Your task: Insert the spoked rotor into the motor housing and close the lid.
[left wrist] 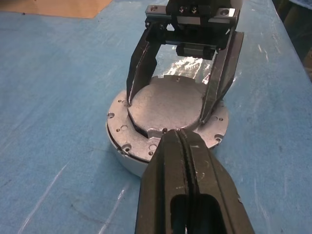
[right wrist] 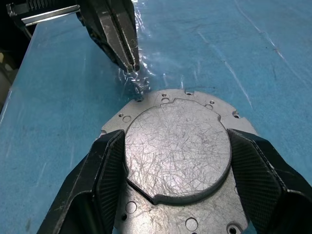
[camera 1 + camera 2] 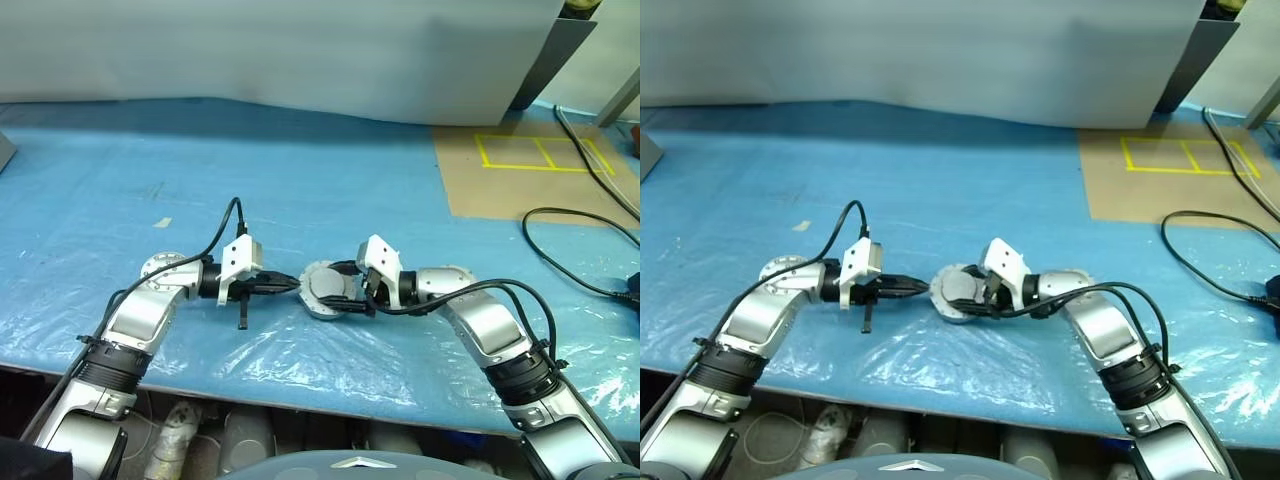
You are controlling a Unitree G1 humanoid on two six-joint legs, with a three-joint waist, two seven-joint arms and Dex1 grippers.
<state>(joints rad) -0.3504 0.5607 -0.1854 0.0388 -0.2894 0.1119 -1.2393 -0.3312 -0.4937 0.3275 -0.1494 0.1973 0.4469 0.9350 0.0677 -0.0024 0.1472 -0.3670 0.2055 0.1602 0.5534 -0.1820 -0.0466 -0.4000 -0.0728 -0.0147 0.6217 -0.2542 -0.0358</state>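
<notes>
The motor housing (image 3: 327, 290) is held smooth face up by the right gripper above the blue plastic sheet (image 3: 300, 180) that covers the table, near its front edge, between the two grippers. From the head camera it is a small silver puck partly hidden by the right gripper (image 3: 352, 293), while the right wrist camera shows its scratched round raised centre (image 2: 176, 146) and the flat rim with small screw holes around it. That view also shows the right gripper's fingers (image 2: 105, 170) spread wide, one on either side of the raised centre and set against its edge. The left wrist camera shows the left gripper (image 1: 181, 139) with its two fingers pressed together, their tip at the housing's rim on the side opposite the right gripper. Well away from the housing, to its right, black cables (image 3: 570, 240) trail over the sheet, and beyond them lies a brown board with yellow tape lines (image 3: 545, 152).
</notes>
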